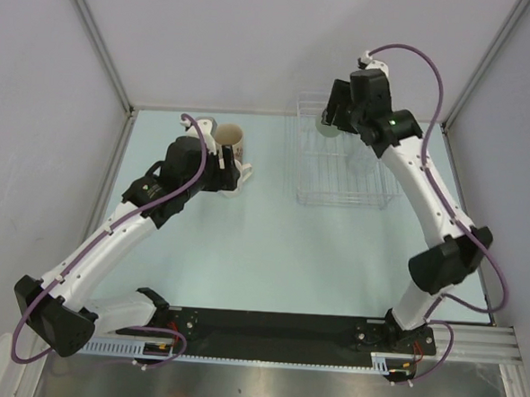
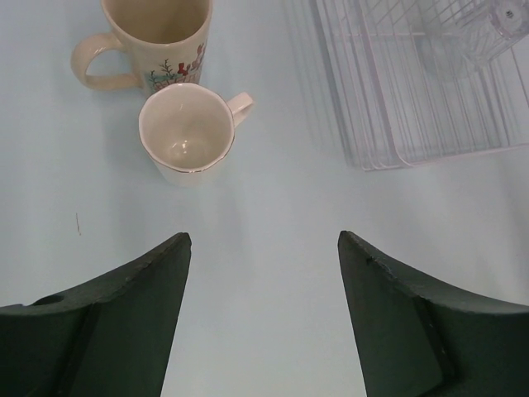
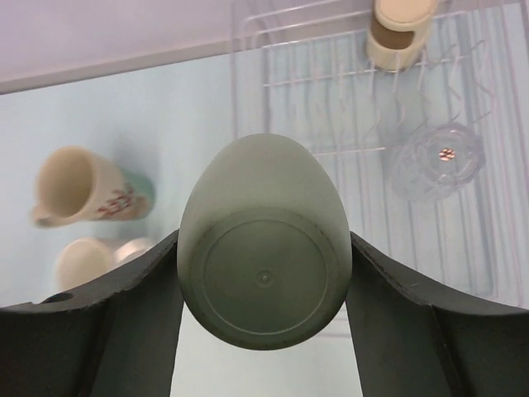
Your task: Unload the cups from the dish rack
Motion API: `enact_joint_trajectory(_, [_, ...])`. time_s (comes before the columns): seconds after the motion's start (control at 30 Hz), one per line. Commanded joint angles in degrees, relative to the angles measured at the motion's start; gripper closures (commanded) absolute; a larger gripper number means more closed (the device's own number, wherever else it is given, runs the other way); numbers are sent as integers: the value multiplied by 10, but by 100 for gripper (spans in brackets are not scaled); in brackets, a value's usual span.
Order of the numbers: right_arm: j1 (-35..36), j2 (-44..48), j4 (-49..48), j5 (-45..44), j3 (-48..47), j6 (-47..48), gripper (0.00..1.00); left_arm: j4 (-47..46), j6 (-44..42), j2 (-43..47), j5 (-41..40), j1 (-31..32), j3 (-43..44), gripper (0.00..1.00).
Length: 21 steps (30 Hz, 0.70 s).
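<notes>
Dish rack (image 1: pixel 346 202): tan cup (image 3: pixel 399 37), clear glass (image 3: pixel 438 161)
Right pincer (image 3: pixel 264 240): holding pale green cup (image 3: pixel 263 285)
Left pincer (image 2: pixel 264 241): wide

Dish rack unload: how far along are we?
Done: the cream floral mug and the white handled cup stand on the table left of the dish rack; the left gripper is open and empty. In hand: the right gripper grips the pale green cup, bottom toward its camera, not yet set down. Left: the tan brown-topped cup and a clear glass piece sit in the rack.
</notes>
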<state>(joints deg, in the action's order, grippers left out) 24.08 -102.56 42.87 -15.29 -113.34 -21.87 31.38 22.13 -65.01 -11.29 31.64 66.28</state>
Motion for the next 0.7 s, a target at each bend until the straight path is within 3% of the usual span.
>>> enact_joint_trajectory(0.0, [5,88,-23,58,84,-31,100,-33,20,15,26,4,8,23])
enact_joint_trajectory(0.13, [-1,217,-150,178,242,-69,100,-69,39,44,54,4,-21,23])
enact_joint_trajectory(0.23, [-14,263,-279,297,357,-133,100,-104,50,67,80,4,-35,22])
enact_joint_trajectory(0.33, [-30,302,-420,404,471,-217,100,-123,59,73,108,1,-36,22])
enact_joint_trajectory(0.4, [-39,316,-578,482,528,-283,100,-146,76,75,145,-1,-41,22])
enact_joint_trajectory(0.47, [-48,315,-748,530,607,-397,100,-174,108,81,190,-8,-64,22])
enact_joint_trajectory(0.53, [-51,304,-856,542,650,-468,100,-220,154,86,232,-18,-96,22])
enact_joint_trajectory(0.67, [-51,286,-950,548,681,-527,100,-351,229,96,322,-33,-156,22])
